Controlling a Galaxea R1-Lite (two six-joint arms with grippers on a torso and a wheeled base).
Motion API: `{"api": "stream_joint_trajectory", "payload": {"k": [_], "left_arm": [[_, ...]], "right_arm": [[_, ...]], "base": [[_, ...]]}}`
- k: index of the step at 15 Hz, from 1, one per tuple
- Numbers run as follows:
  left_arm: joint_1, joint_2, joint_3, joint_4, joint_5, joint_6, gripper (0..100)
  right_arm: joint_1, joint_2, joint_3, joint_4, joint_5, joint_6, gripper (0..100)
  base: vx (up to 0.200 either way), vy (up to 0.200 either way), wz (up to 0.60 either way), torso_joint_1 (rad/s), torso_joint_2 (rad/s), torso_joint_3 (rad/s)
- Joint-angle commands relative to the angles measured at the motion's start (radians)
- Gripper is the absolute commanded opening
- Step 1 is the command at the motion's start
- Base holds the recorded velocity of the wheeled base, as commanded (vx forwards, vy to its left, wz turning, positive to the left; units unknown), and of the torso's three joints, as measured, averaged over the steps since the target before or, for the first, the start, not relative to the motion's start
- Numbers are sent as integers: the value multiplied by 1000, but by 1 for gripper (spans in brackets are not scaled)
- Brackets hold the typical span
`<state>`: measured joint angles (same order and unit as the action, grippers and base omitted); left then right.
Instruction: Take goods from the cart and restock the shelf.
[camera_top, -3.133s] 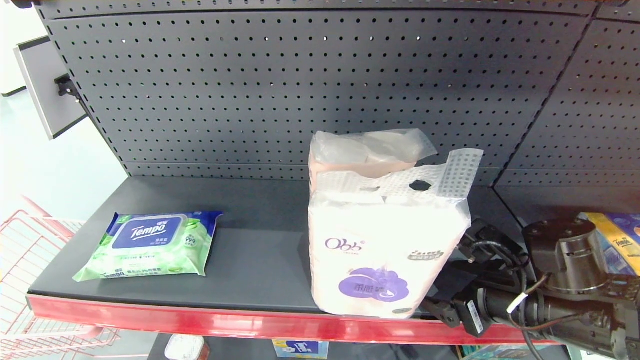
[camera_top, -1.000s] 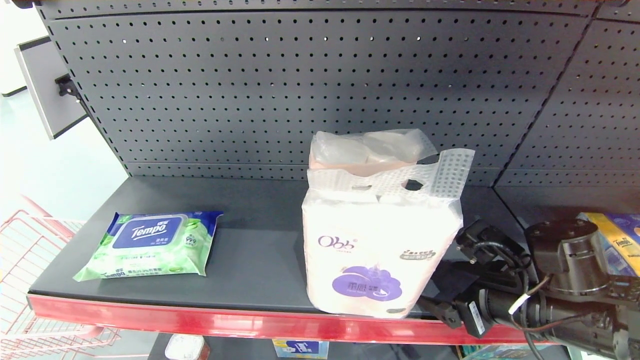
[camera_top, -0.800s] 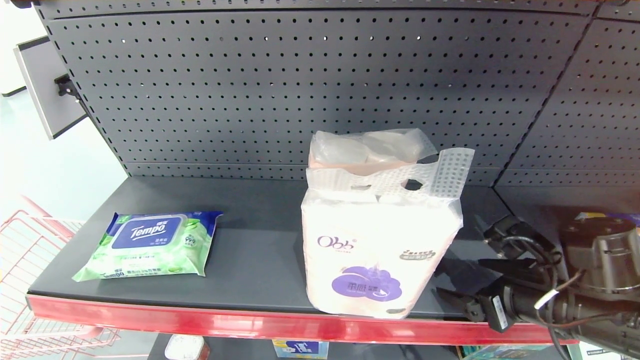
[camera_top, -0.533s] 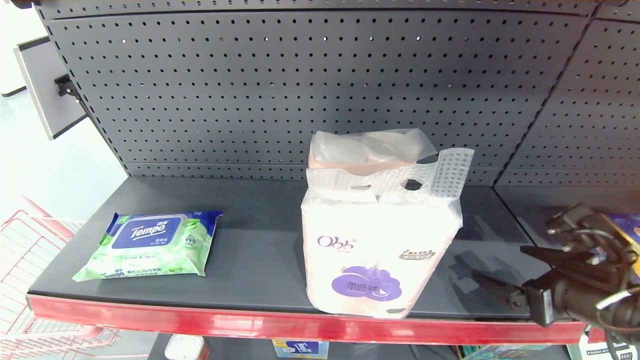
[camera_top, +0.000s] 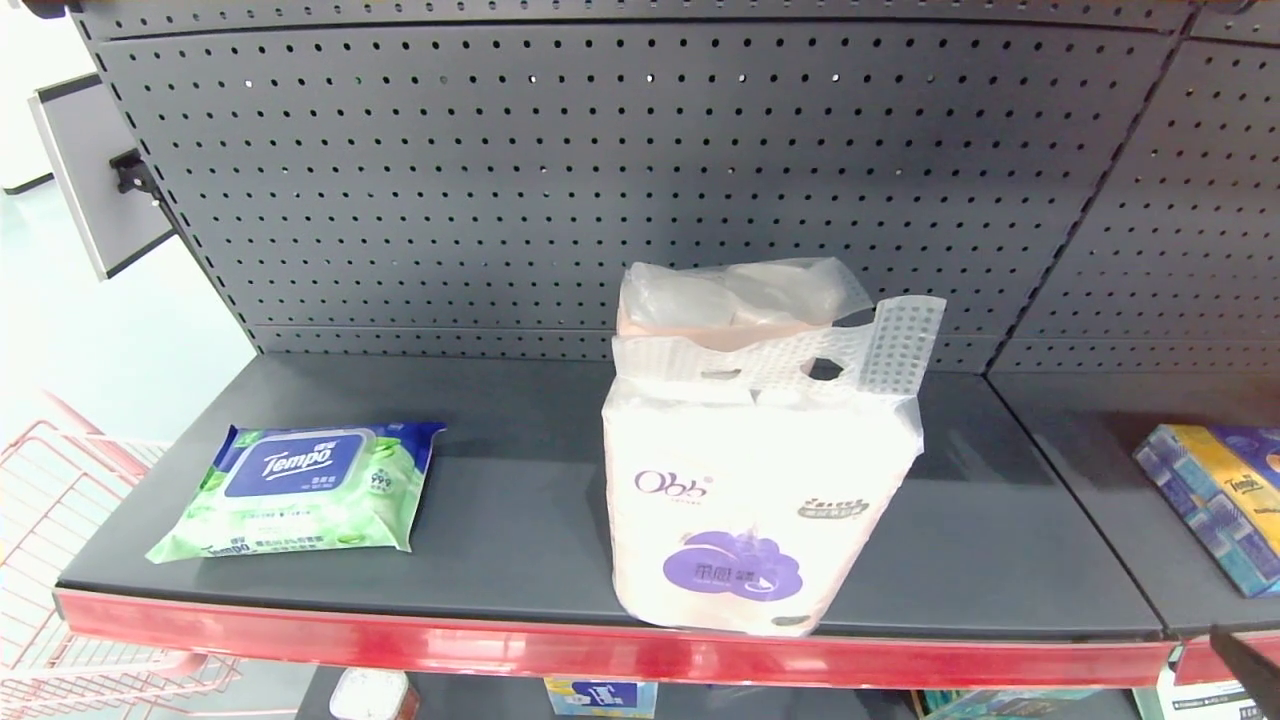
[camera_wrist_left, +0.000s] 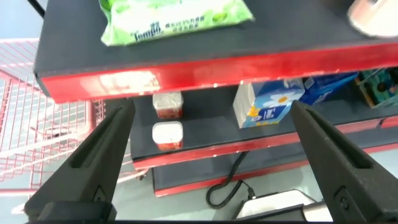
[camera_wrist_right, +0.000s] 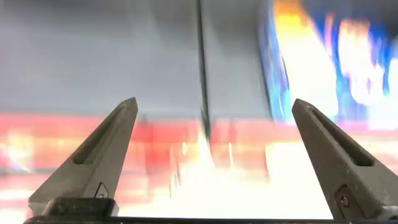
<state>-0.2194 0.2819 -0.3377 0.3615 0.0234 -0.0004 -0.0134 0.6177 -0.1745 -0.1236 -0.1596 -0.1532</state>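
Both the left tool (camera_wrist_left: 212, 107) and right tool (camera_wrist_right: 214, 102) gape wide, holding nothing.

Rear pack: clear-wrapped pack of pink paper rolls (camera_top: 735, 295), lower part hidden behind the white plastic-wrapped pack of toilet rolls (camera_top: 750, 500).
Right edge: blue and yellow cardboard tissue box (camera_top: 1215, 500), right side cut off.
Left edge: red wire cart (camera_top: 60, 560), partly cut off.
Lower shelf: white-lidded jar (camera_top: 370, 695) and blue and white carton (camera_top: 600, 697), cut off below.
Right wrist view: grey shelf board (camera_wrist_right: 93, 50) and a blue and yellow shape (camera_wrist_right: 317, 56), both smeared; the shape is unidentifiable.
Near right corner: dark tip (camera_top: 1250, 655), too little to identify.
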Motion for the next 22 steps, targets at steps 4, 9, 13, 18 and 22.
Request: {"api": "stream_joint_trajectory", "payload": {"k": [4,9,13,18,22], "left_arm": [[2,-280,154,-13,119,37,100],[2,-280,338,-440,125,28,100],[3,-279,338,-409,231,-10,100],[245,-274,338,-408,228,-10,100],[244,-280,338,-358,-43,-23,100]], "right_arm": [[-22,-277,-94,257,69,23,100],[7,-602,128,231,64,-31,100],[12,-616,136,197,64,7,100],[13,-616,150,187,54,121,100],[9,-608,159,183,133,158,100]], "base": [[0,0,0,0,0,0],[0,0,0,0,0,0],[0,0,0,0,0,0],[0,0,0,0,0,0],[0,0,0,0,0,0]]}}
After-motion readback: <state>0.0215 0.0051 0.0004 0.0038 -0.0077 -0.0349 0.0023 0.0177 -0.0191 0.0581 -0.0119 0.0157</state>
